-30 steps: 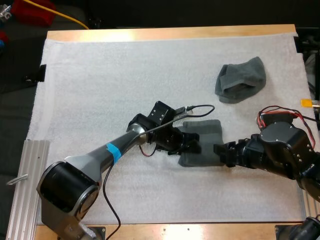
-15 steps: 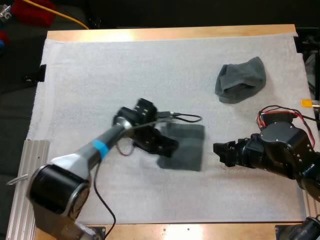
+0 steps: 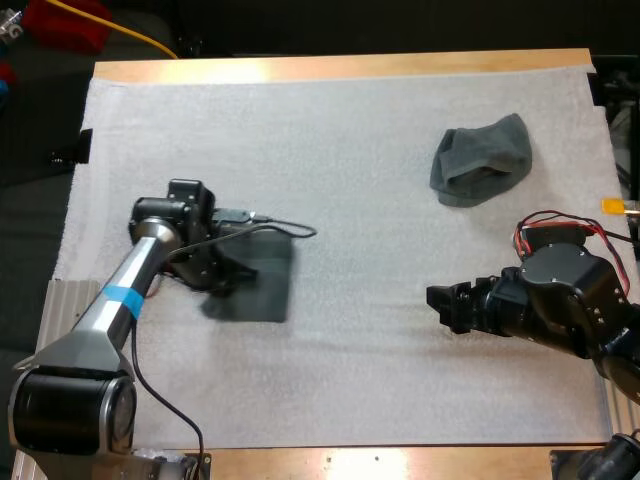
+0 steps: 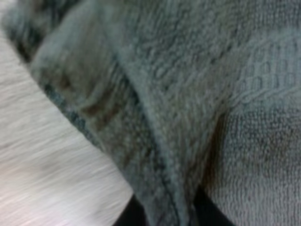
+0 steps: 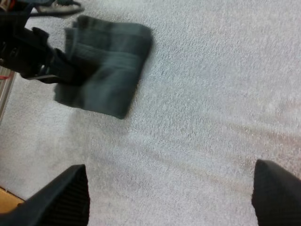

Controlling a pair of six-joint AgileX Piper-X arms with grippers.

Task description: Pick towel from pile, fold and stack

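Folded towel [image 3: 262,285]: clamped in left tool [image 3: 234,276], now dragged from table centre toward left edge; stacking spot judged near. Right tool [image 3: 438,304]: fingers held apart, near right edge. Crumpled towel [image 3: 482,160]: left at far right corner.

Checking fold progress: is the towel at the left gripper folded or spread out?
Folded. The towel lies as a compact rectangle on the mat, with layered edges showing beside the left gripper, which pinches one edge.
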